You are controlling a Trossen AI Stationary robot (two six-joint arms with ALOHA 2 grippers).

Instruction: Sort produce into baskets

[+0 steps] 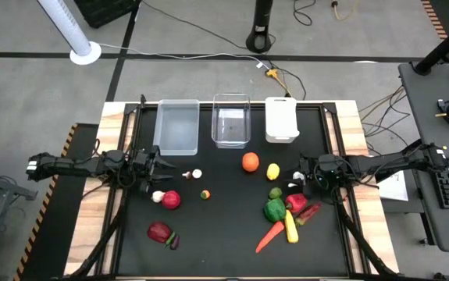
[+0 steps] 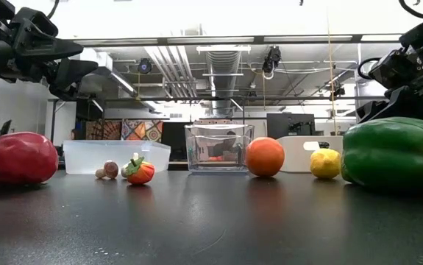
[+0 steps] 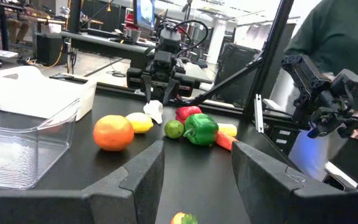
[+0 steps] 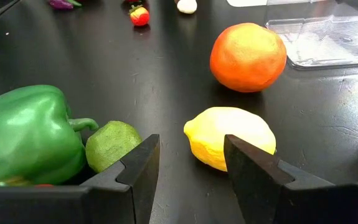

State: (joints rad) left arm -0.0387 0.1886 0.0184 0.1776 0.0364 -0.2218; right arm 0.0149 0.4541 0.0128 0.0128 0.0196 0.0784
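Note:
Three baskets stand in a row at the table's far side: a translucent one (image 1: pixel 176 126), a clear one (image 1: pixel 231 121) and a white one (image 1: pixel 282 119). An orange (image 1: pixel 250 161), lemon (image 1: pixel 272 171), lime (image 1: pixel 275 193), green pepper (image 1: pixel 275 209), carrot (image 1: pixel 269 236) and corn (image 1: pixel 290 226) lie at the right. A red apple (image 1: pixel 171 200), mushroom (image 1: pixel 193 174) and strawberry (image 1: pixel 205 193) lie at the left. My left gripper (image 1: pixel 158 164) is open and empty above the table, near the translucent basket. My right gripper (image 4: pixel 191 168) is open and empty, with the lemon (image 4: pixel 230 138) just ahead of its fingers.
A white garlic piece (image 3: pixel 154 111) lies under my right gripper. A dark red piece (image 1: pixel 159 231) and a purple piece (image 1: pixel 172 241) lie near the front left. There is free black tabletop in the middle front (image 1: pixel 216 234). A person stands beyond the table in the left wrist view (image 3: pixel 340 37).

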